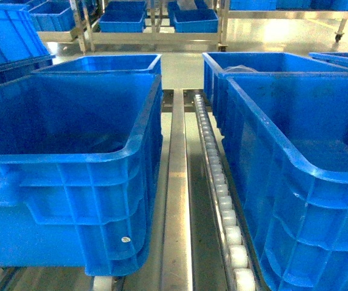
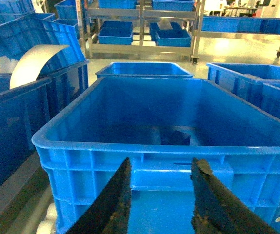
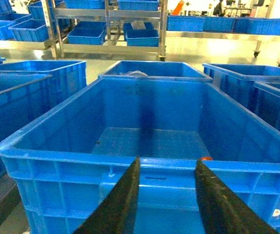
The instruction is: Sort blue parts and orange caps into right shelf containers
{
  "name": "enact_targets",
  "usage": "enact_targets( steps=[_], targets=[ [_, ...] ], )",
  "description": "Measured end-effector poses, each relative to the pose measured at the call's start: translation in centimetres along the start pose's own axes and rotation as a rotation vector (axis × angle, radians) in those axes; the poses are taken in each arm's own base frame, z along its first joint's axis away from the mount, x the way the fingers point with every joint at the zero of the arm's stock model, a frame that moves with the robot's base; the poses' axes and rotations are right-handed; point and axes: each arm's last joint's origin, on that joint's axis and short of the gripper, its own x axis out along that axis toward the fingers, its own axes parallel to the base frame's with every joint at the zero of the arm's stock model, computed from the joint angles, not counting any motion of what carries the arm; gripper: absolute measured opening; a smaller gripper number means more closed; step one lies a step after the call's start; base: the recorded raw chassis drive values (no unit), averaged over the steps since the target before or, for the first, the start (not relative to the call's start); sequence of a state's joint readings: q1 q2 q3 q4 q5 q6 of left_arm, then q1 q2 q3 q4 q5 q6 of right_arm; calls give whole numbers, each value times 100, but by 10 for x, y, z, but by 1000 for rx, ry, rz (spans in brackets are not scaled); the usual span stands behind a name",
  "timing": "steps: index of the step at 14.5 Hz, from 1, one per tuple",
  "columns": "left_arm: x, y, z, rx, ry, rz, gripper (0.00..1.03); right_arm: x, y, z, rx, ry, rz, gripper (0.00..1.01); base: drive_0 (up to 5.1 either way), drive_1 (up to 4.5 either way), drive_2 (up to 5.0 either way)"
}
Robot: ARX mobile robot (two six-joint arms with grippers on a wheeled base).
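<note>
A dark blue part (image 2: 175,137) lies in the left crate (image 2: 130,141) and an orange cap (image 3: 207,158) is glimpsed at 5 o'clock in the right crate (image 3: 81,141). Both the left gripper (image 2: 162,195) and right gripper (image 3: 167,195) are held apart, empty (sorting seems barely begun).

The head camera looks forward and slanting down along a roller track (image 1: 219,194) between two blue crates, left crate (image 1: 71,151) at 9 o'clock, right crate (image 1: 307,170) at 3 o'clock. Each wrist camera sits low and close at one crate's near wall, looking level across it toward far shelves (image 2: 142,29) at 12 o'clock, which every view shares.
</note>
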State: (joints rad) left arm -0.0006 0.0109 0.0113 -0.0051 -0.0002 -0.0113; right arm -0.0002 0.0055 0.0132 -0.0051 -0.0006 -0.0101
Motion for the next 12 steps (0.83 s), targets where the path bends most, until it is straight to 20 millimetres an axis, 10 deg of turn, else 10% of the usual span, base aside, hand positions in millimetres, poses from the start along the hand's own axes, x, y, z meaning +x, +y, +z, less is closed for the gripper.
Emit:
enact_targets(
  steps=[4,12],
  targets=[
    [0,0,0,0,0,0,93,0,0,0,0,0,0,96,0,0,0],
    [0,0,0,1,0,0,98,0,0,0,2,0,0,98,0,0,0]
  ],
)
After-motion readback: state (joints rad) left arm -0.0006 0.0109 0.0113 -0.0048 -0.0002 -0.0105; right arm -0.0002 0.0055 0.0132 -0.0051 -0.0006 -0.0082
